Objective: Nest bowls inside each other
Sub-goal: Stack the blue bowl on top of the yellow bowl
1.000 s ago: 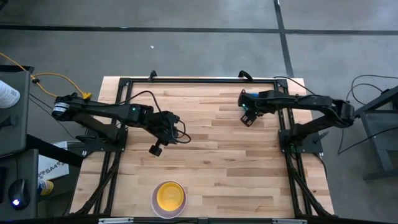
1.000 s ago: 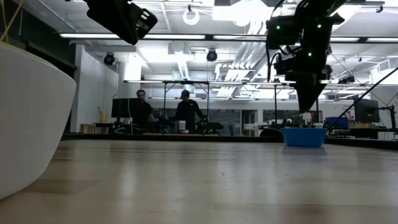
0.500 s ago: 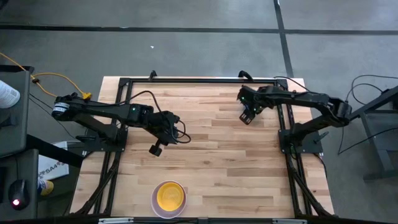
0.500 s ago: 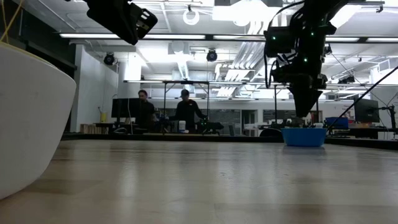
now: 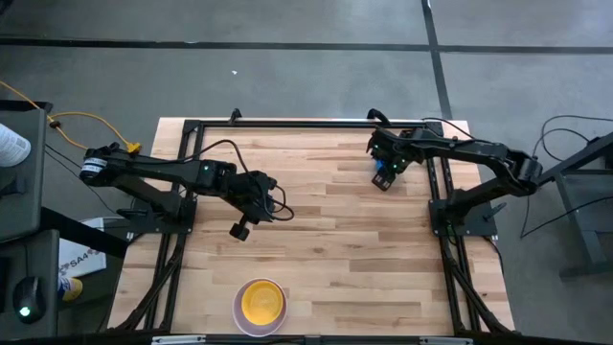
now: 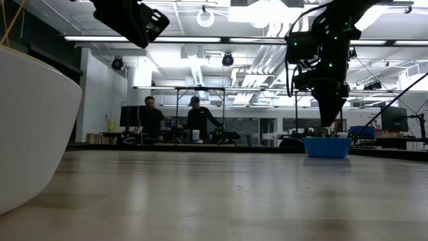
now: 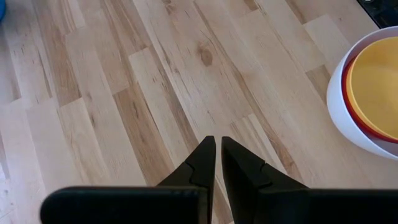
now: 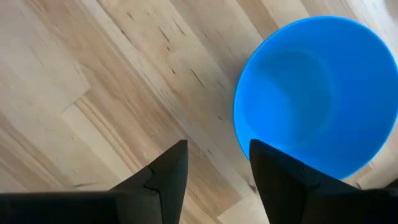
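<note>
A pale butcher-block desk (image 5: 316, 230) of glued wooden strips stands in a workshop of dull grey concrete. At its far right side sits the small round blue plastic bowl (image 8: 314, 93), smooth and glossy, alone on the wood. Over the past second the right gripper (image 8: 217, 165) has swung in and settled just above this bowl, fingers partly open beside the rim and holding nothing; in my judgement it is lining up to pick up the last loose bowl. Well apart, at the near edge, a slightly larger white plastic bowl (image 7: 339, 102) already cradles a pink-red bowl (image 7: 348, 93) and a yellow bowl (image 7: 376, 84). The left gripper (image 7: 217, 155) has stayed mid-desk, fingers pressed together, empty.
</note>
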`<state>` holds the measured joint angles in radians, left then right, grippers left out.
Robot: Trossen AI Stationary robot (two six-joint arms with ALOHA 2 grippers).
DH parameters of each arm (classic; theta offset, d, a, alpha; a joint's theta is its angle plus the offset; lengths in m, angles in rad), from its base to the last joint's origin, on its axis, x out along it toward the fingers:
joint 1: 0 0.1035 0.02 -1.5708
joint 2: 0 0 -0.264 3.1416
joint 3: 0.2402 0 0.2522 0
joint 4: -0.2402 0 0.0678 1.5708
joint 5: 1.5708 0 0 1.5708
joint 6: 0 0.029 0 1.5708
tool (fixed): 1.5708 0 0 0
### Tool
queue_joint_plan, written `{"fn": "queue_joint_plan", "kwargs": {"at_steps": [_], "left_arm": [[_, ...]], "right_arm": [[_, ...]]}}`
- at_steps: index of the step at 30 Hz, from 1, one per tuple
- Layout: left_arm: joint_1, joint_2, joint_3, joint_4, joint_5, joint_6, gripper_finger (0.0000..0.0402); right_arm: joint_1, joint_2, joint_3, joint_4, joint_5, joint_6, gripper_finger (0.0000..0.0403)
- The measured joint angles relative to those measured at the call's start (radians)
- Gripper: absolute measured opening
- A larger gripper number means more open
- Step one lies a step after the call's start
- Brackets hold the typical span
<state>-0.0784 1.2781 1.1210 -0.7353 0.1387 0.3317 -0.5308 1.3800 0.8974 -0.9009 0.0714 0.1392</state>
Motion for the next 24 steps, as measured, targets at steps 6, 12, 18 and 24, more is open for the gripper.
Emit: {"fn": "queue_joint_plan", "kwargs": {"at_steps": [6,12,18,24], "left_arm": [[0.0,0.0,0.0,0.0,0.0,-0.004,0.0026],[0.0,0.0,0.0,0.0,0.001,-0.026,0.0026],[0.0,0.0,0.0,0.0,0.01,-0.026,0.0026],[0.0,0.0,0.0,0.0,0.011,-0.027,0.0026]], "right_arm": [[-0.003,0.0,0.0,0.0,-0.001,-0.057,0.0165],[-0.034,0.0,0.0,-0.004,0.0,-0.089,0.0165],[-0.058,0.0,0.0,-0.004,-0.03,-0.116,0.0165],[-0.059,0.048,0.0,-0.001,-0.048,-0.156,0.0165]]}}
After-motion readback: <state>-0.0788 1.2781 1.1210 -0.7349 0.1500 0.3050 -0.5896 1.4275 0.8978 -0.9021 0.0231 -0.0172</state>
